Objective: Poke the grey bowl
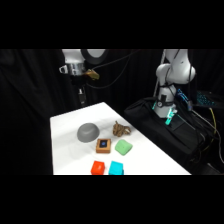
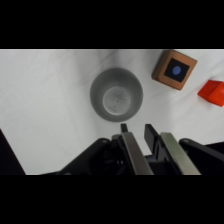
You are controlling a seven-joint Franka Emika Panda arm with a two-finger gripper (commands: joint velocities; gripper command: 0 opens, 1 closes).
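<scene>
White table [image 2: 45, 90], black curtains behind. Gripper [image 2: 136, 129] hangs high with fingers nearly together, holding nothing, probably so it pokes as one tip; grey bowl [image 2: 116, 94] sits directly below, just ahead.

The side view looks across and down on the white table [image 1: 67, 150] from a distance, while the wrist view looks straight down close over the grey bowl [image 2: 116, 94], which both share.
</scene>
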